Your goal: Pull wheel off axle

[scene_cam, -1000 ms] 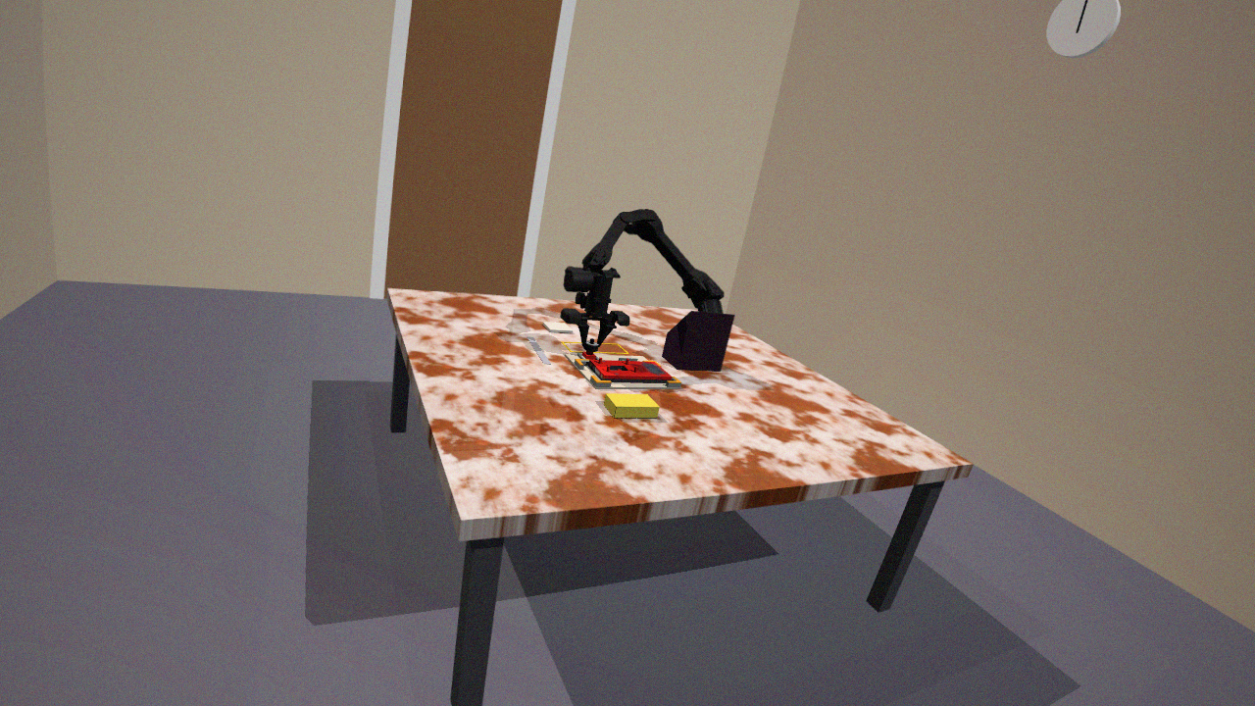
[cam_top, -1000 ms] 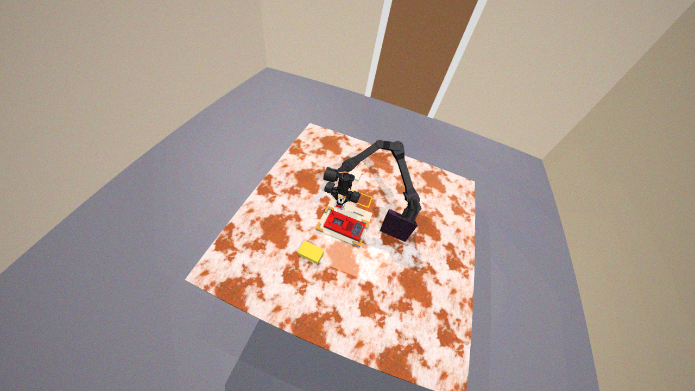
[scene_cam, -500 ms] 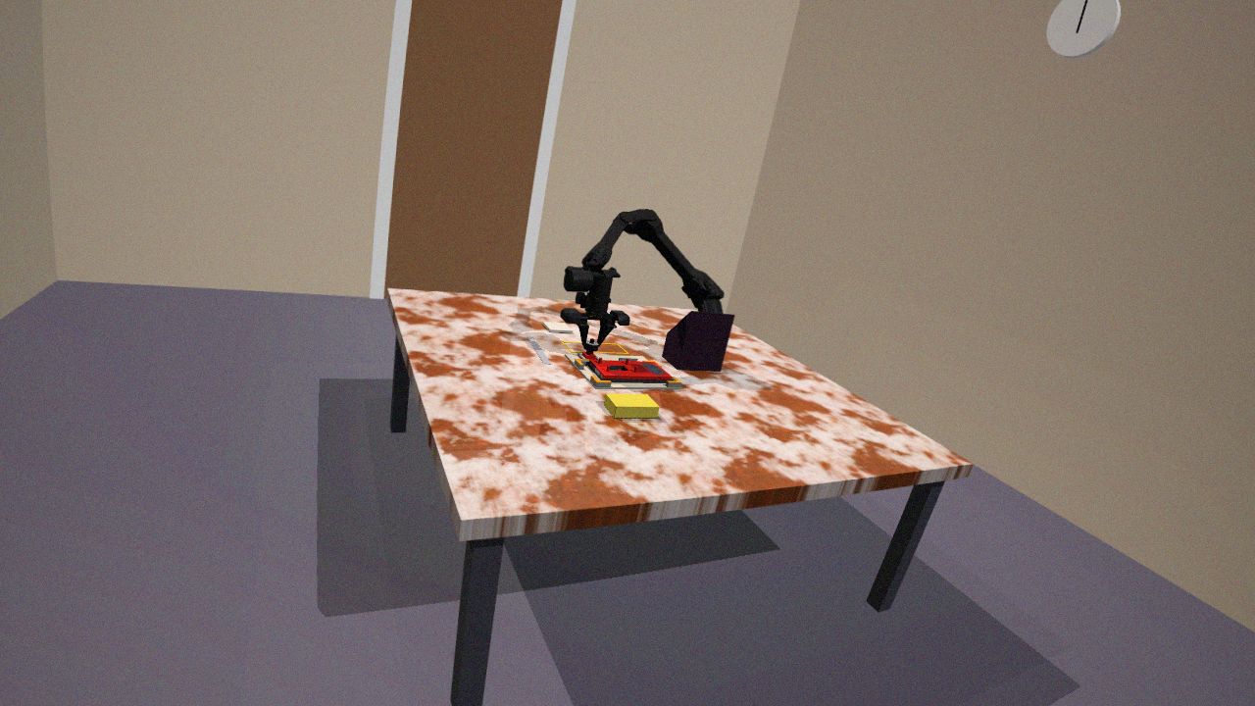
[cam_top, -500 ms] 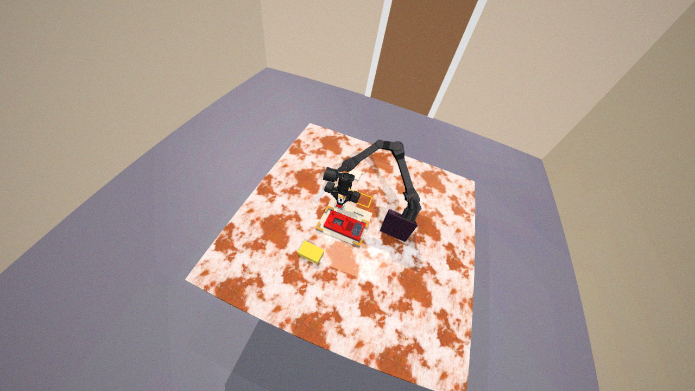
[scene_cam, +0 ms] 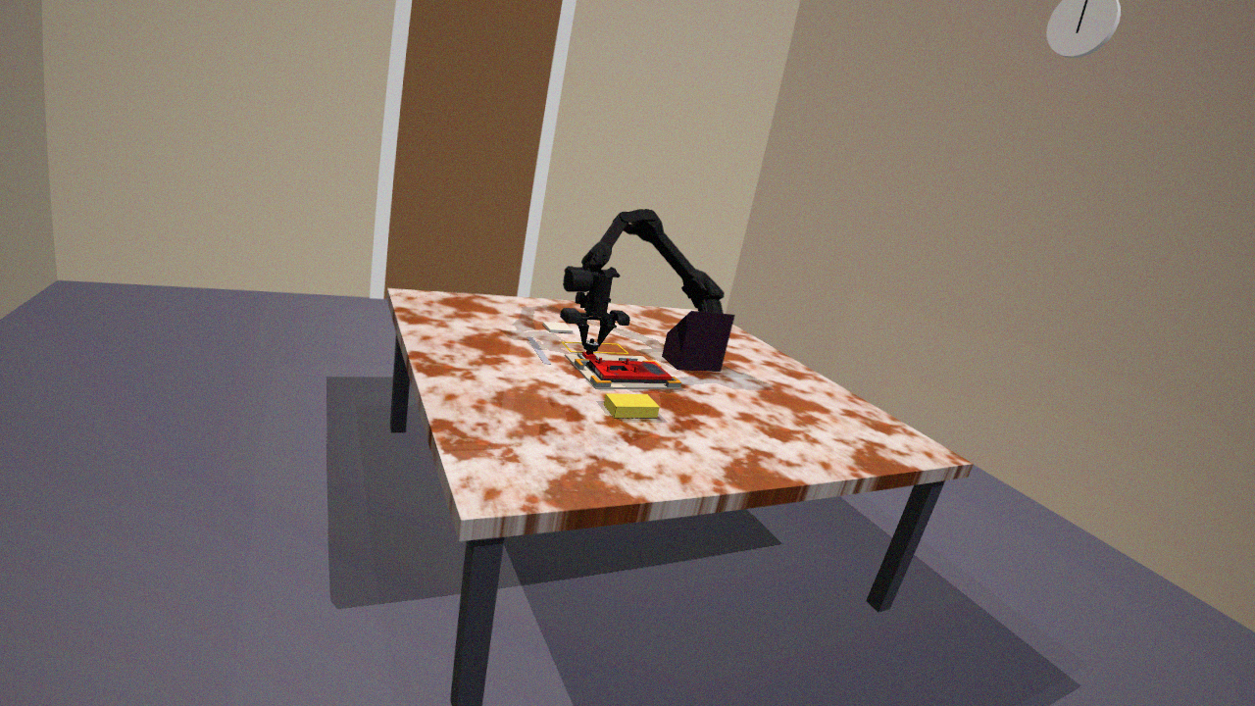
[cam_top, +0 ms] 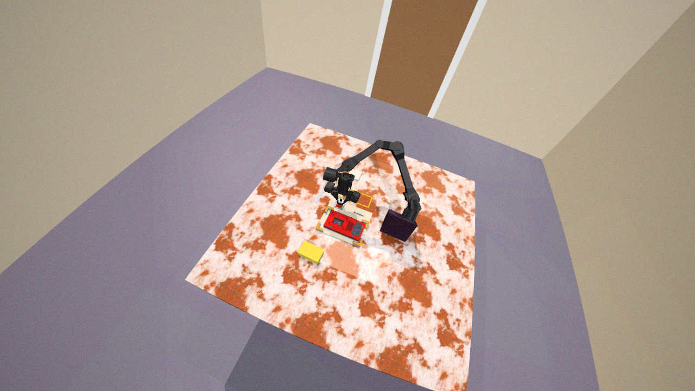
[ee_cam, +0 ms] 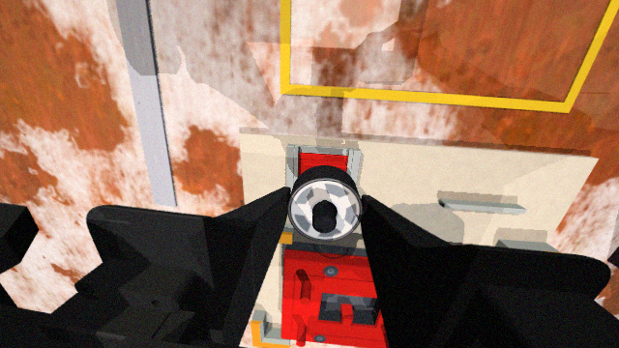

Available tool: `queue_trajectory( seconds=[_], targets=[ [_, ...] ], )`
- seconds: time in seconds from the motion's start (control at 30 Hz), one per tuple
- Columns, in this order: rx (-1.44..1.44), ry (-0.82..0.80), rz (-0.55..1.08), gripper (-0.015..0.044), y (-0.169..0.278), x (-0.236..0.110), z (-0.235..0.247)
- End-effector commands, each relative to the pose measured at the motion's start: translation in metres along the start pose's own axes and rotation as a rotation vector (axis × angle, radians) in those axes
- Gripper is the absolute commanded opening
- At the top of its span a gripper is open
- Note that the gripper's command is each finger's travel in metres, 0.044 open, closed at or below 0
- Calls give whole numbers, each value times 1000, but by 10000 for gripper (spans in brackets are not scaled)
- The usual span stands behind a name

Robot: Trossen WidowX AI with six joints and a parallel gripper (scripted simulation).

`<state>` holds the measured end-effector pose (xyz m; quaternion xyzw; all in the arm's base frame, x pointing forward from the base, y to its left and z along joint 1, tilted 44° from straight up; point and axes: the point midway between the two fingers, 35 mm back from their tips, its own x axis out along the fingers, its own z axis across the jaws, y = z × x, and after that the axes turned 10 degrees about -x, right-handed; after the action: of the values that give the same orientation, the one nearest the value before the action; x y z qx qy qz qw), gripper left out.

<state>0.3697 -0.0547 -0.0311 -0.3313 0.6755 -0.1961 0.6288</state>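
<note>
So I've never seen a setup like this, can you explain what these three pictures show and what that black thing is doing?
It is one black robot arm standing on a mottled table. One picture looks down from above, one from the side of the room, and one from a camera at the wrist. On the table lie a red fixture, a yellow block and a yellow-outlined marked area. The gripper is shut on a small grey wheel, one finger on each side.
</note>
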Motion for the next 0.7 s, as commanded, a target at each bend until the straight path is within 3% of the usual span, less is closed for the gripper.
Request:
queue_trajectory(
  seconds=[0.0, 0.67],
  targets=[
    [-17, -8, -2, 0, 2, -10, -1],
    [-19, -11, -3, 0, 2, -16, -1]
  ],
)
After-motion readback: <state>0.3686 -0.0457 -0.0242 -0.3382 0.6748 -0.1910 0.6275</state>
